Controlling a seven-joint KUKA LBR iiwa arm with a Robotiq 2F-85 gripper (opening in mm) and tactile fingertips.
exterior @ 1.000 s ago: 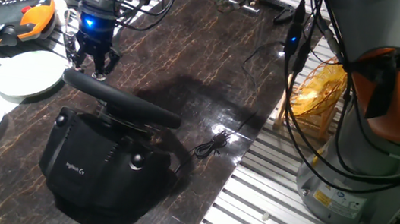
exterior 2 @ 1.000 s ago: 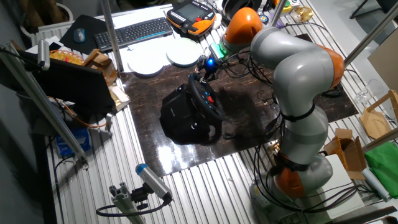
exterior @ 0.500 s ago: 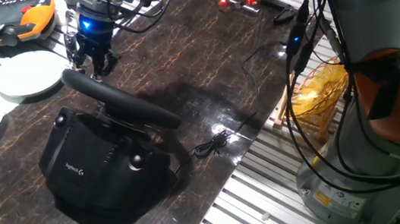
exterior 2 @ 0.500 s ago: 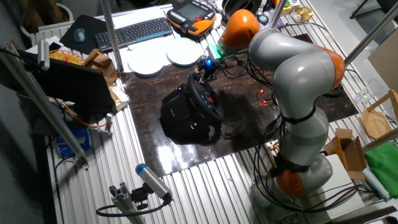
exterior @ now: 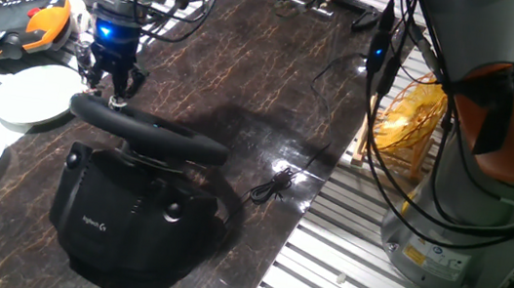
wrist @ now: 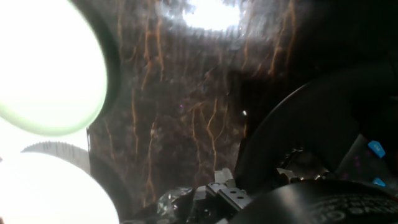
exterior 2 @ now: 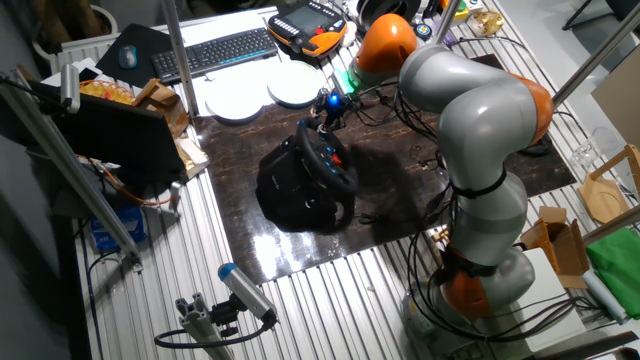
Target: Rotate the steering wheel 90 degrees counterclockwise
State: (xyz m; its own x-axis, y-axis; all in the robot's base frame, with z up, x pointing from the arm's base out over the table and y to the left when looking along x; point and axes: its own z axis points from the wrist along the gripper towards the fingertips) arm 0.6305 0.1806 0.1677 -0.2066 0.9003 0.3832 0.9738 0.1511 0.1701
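Gripping: gripper [exterior: 111, 93] sits at the top of the steering wheel [exterior: 146, 130], fingertips down around the rim's far end; they actually pinch it.
Wheel position: near the left end of the dark marble-patterned mat [exterior: 276, 68], rim tilted, mounted on a bulky black base [exterior: 125, 221] with a white logo.
Other fixed view: gripper [exterior 2: 322, 113] meets the wheel [exterior 2: 325, 165] at its upper edge; blue light glows on the hand.
Hand view: dark rim [wrist: 298, 143] curves through lower right; two white plates [wrist: 43, 62] at left.
Neighbours: orange-and-black pendant [exterior: 16, 24] beyond the plates; black cable [exterior: 277, 184] lies right of the base.
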